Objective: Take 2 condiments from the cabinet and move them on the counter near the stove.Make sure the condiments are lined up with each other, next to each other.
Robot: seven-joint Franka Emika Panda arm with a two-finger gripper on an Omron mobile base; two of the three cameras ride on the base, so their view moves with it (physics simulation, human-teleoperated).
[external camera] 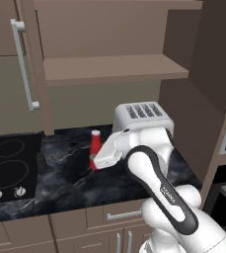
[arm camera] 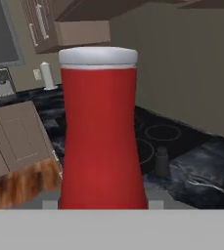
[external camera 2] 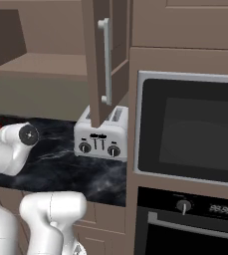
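Observation:
The slim red bottle stands upright over the black counter, just left of the toaster. My gripper is shut on its lower half. In the hand view the red bottle rises between my fingertips, pale band on top. Whether its base touches the counter I cannot tell. The small dark shaker stands at the right edge of the stove, about a hand's width left of the bottle; the same shaker shows beyond the bottle. The cabinet above is open, its shelf bare.
A silver toaster stands right behind my hand. The open cabinet door hangs above the toaster. A built-in oven column closes the right side. The other door's bar handle is over the stove.

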